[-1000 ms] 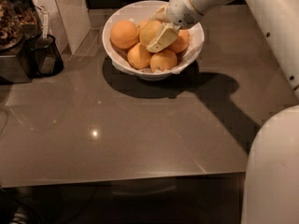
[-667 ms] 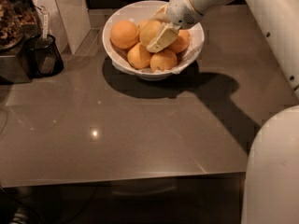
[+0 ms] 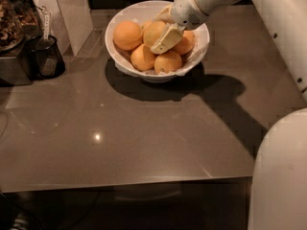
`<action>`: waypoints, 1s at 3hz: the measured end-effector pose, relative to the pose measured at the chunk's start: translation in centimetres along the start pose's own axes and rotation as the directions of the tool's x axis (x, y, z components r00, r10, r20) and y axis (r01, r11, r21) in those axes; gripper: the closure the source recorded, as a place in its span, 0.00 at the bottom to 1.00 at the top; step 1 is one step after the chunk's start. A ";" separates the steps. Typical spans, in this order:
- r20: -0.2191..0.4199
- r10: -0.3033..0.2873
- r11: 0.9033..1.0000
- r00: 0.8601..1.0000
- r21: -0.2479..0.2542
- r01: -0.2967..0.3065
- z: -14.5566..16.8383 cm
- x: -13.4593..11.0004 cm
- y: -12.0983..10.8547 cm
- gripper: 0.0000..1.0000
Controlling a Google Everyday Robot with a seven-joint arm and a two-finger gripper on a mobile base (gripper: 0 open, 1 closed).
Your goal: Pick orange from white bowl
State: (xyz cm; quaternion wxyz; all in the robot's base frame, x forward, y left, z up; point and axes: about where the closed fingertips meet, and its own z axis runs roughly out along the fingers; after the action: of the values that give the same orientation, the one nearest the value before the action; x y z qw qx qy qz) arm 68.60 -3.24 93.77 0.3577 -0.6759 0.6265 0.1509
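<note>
The white bowl [image 3: 123, 63] stands at the back middle of the table and holds several oranges. The orange [image 3: 150, 30], large and dull yellowish, lies in the middle of the pile. My gripper [image 3: 161, 34] reaches down into the bowl from the upper right. Its cream fingers [image 3: 167, 38] sit on either side of the orange and press against it. The orange rests among the others in the bowl. Smaller, brighter oranges lie to the left [image 3: 127, 34], in front [image 3: 168, 61] and to the right [image 3: 184, 42].
A dark cup with a utensil [image 3: 45, 56] and a metal appliance [image 3: 14, 42] stand at the back left. A pale upright panel [image 3: 72, 8] stands behind them. My white arm and body [image 3: 280, 166] fill the right side. The table's front edge [image 3: 124, 183] runs across the lower part.
</note>
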 end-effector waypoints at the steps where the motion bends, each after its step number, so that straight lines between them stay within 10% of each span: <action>1: 0.017 -0.027 1.000 0.999 0.008 0.027 -1.3 -1.5 1.2 1.00; 3: 0.051 -0.066 0.988 0.997 0.143 0.058 -7.7 -5.9 5.8 1.00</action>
State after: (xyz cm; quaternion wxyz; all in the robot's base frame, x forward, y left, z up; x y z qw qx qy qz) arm 60.15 -3.80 101.24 0.4265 -0.6635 0.6041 0.1139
